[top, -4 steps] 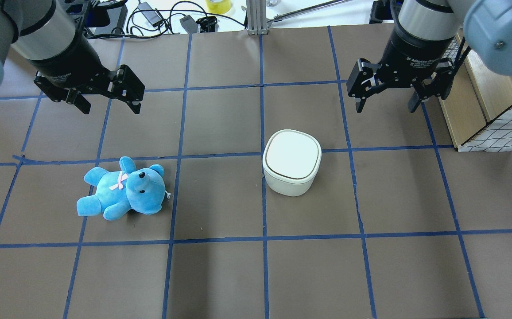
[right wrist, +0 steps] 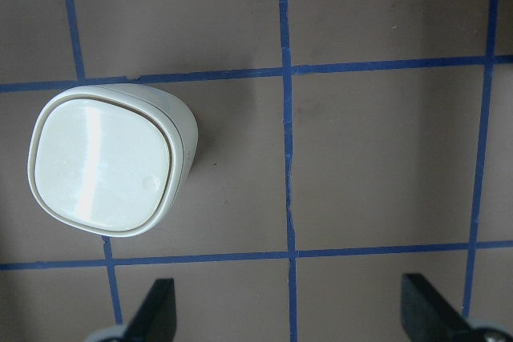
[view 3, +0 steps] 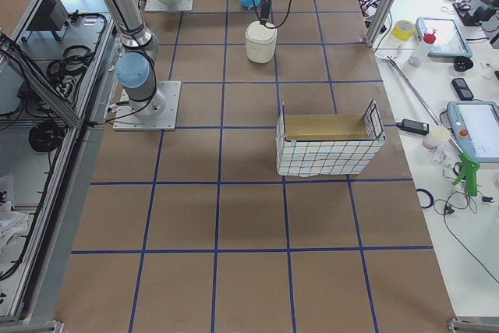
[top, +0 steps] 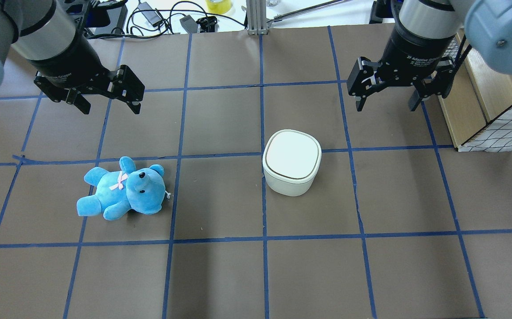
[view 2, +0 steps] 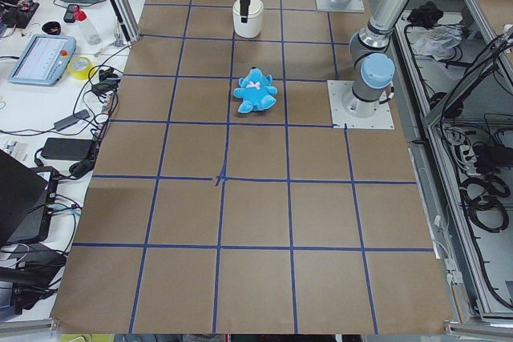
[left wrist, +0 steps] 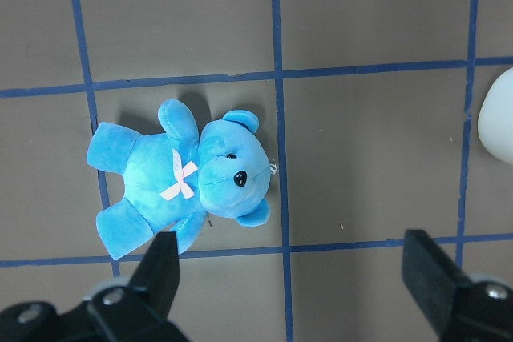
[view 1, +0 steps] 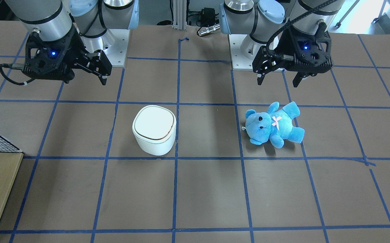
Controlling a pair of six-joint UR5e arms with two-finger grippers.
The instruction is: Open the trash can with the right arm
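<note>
The white trash can stands near the table's middle with its flat lid shut; it also shows in the front-facing view and the right wrist view. My right gripper is open and empty, hovering high above the table, beyond and to the right of the can, apart from it. In the right wrist view its two fingers stand wide apart. My left gripper is open and empty, hovering above the table beyond the blue plush bear, which lies on its back.
A wooden box with a wire-mesh wall stands at the table's right edge, close to my right arm. Cables and a power brick lie beyond the far edge. Blue tape lines grid the brown table.
My right gripper has not moved. The trash can, the bear and the left gripper have not moved.
</note>
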